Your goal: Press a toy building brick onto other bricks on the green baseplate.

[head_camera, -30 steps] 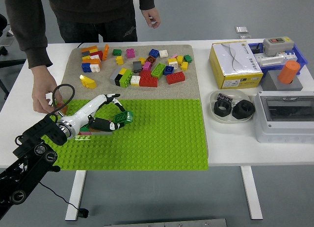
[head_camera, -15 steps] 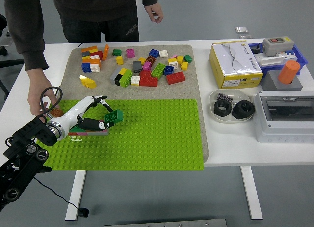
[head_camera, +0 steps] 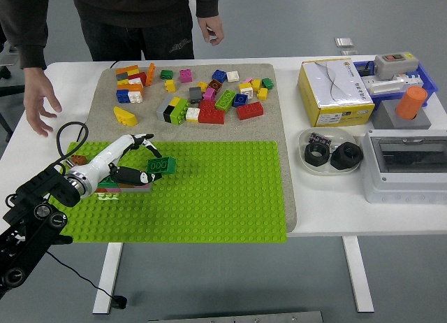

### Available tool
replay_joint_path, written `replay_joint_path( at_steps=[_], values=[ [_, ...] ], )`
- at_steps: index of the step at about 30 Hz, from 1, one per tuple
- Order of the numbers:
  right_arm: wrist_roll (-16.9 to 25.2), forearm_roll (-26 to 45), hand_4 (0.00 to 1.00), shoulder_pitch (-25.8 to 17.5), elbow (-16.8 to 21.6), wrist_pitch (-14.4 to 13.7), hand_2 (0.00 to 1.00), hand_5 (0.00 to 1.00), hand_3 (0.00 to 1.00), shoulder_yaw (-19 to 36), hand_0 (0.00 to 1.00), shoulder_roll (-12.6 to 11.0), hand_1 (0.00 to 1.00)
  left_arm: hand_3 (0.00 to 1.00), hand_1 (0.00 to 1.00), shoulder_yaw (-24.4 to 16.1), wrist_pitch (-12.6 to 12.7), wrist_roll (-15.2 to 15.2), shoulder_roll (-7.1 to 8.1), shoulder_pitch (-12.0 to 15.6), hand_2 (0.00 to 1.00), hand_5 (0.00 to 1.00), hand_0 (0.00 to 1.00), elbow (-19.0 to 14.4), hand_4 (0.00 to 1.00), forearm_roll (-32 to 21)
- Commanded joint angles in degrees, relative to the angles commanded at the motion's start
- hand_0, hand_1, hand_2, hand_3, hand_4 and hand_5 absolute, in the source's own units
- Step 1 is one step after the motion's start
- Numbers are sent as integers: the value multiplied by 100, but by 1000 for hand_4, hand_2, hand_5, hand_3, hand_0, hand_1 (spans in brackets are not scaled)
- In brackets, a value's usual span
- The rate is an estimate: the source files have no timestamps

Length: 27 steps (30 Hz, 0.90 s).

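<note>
The green baseplate point(head_camera: 209, 190) lies at the table's front. My left hand point(head_camera: 140, 162), white with black fingertips, reaches in from the lower left and is shut on a dark green brick point(head_camera: 160, 166), held just above the plate's left part. Under the hand a small stack of bricks point(head_camera: 126, 188) with pink and red layers sits on the plate, partly hidden. My right hand is out of view.
Several loose coloured bricks point(head_camera: 202, 99) lie on the tan mat point(head_camera: 272, 124) behind the plate. A person stands at the far side, one hand point(head_camera: 38, 103) raised at the left edge. A yellow box point(head_camera: 335, 92), a bowl of black nuts point(head_camera: 332, 152) and a grey enclosure point(head_camera: 405, 166) stand right.
The baseplate and my hand with the green brick slid left and then steadied. The person's hand let go of the plate's left edge and lifted away to the upper left.
</note>
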Motion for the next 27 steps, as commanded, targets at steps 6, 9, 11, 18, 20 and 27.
replay_joint_path(
  at_steps=[6, 9, 11, 18, 20, 27],
  values=[
    [1, 10, 637, 1, 0, -2, 634, 998, 875, 2, 687, 3, 655, 493, 983, -41, -28, -17, 30, 12, 971, 2, 971, 17, 822, -74],
    [3, 13, 637, 5, 0, -4, 634, 998, 874, 0, 687, 5, 654, 493, 983, -68, -38, -22, 41, 13, 972, 2, 971, 26, 822, -94],
    [5, 13, 637, 7, 0, -6, 634, 998, 874, 0, 687, 6, 654, 493, 983, -90, -45, -22, 54, 18, 972, 2, 971, 36, 822, -112],
    [12, 19, 637, 5, 0, -14, 634, 998, 874, 5, 685, 13, 655, 492, 980, -202, -62, -20, 110, 51, 968, 2, 969, 63, 822, -163],
    [13, 22, 636, 3, 0, -17, 633, 998, 874, 4, 686, 15, 658, 492, 980, -239, -66, -22, 120, 67, 963, 2, 968, 80, 821, -180],
    [19, 21, 636, -3, 0, -24, 632, 998, 875, -5, 686, 20, 657, 492, 980, -349, -68, -43, 130, 129, 963, 2, 967, 112, 820, -228]
  ],
)
